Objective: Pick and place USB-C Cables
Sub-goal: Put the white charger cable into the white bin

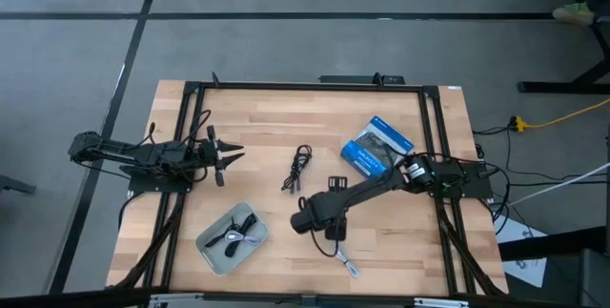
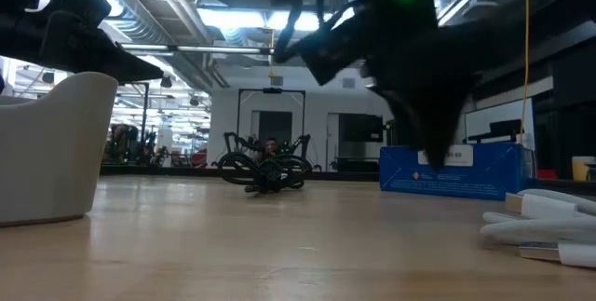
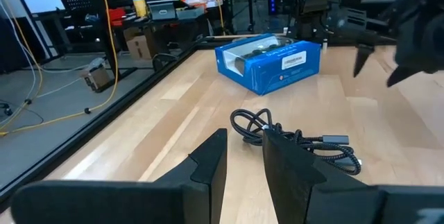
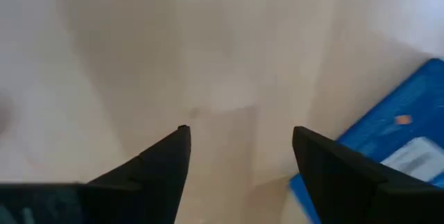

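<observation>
One black USB-C cable (image 1: 298, 168) lies loosely coiled on the wooden table near its middle; it also shows in the left wrist view (image 3: 298, 141) and the low view (image 2: 265, 172). A silvery-grey cable (image 1: 349, 266) lies near the table's near edge. A black and a silvery cable (image 1: 236, 236) lie inside a grey tray (image 1: 212, 251). My right gripper (image 1: 299, 220) hovers open over bare wood (image 4: 239, 137), between the black cable and the silvery one. My left gripper (image 1: 229, 160) waits open at the table's left, pointing toward the black cable (image 3: 243, 135).
A blue-and-black packaged box (image 1: 376, 146) lies right of the middle, toward the far edge, close beside the right arm. A black metal frame (image 1: 305, 86) runs around the table. Bare wood lies between the tray and the black cable.
</observation>
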Available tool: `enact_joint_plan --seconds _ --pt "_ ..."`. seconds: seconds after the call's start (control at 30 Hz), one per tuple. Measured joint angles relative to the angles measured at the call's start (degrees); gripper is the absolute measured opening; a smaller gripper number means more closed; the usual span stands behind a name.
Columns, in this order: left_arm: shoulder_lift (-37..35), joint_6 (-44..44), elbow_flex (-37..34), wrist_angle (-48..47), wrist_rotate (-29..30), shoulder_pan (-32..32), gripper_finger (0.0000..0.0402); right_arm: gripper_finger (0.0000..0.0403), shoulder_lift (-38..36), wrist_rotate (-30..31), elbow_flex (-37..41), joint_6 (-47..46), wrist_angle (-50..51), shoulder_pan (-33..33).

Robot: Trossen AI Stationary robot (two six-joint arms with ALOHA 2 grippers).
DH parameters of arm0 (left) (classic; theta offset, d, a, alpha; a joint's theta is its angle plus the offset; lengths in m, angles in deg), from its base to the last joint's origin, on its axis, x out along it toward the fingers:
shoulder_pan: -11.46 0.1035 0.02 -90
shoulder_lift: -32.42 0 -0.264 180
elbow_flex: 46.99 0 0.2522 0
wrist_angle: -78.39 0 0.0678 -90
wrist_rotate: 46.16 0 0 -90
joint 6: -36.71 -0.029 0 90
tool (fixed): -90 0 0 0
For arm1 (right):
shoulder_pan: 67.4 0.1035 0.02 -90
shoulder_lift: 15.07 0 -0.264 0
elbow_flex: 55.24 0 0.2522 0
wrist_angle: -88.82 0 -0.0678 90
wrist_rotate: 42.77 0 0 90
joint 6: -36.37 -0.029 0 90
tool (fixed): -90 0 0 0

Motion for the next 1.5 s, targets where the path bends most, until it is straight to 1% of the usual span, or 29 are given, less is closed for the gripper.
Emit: enact_joint_plan --seconds 0.13,0.3,0.4,0.57,0.83,1.0,1.1,1.17,1.33,1.5 --pt "0.0 0.0 0.0 0.0 0.0 0.0 0.0086 0.0256 0.0 0.6 -0.7 0.2 0.1 -1.3" --pt "0.0 1.5 0.0 0.0 0.0 0.0 0.0086 0.0255 0.0 0.3 -0.9 2.6 0.1 -1.4" --pt "0.0 3.3 0.0 0.0 0.1 0.0 0.0086 0.0255 0.0 0.4 -0.9 1.0 0.1 -1.5" --pt "0.0 8.5 0.0 0.0 0.2 0.0 0.0086 0.0255 0.0 -0.1 -0.9 -6.4 0.1 -1.0" --pt "0.0 15.3 0.0 0.0 0.2 0.0 0.0086 0.0255 0.0 -4.3 -1.2 -20.2 0.1 2.8" --pt "0.0 18.0 0.0 0.0 0.2 0.0 0.0086 0.0255 0.0 -3.9 -5.9 -28.4 0.1 6.0" --pt "0.0 19.6 0.0 0.0 0.2 0.0 0.0086 0.0255 0.0 -1.5 -9.9 -33.1 -0.1 8.2" --pt "0.0 20.9 0.0 0.0 0.2 0.0 0.0086 0.0255 0.0 -0.8 -11.1 -35.8 -0.5 9.8" --pt "0.0 22.1 0.0 0.0 0.2 0.0 0.0086 0.0255 0.3 -0.5 -10.8 -41.7 -6.5 14.0" --pt "0.0 23.6 0.0 0.0 -0.2 0.0 0.0086 0.0255 0.6 -0.5 -7.1 -48.1 -10.9 16.9"
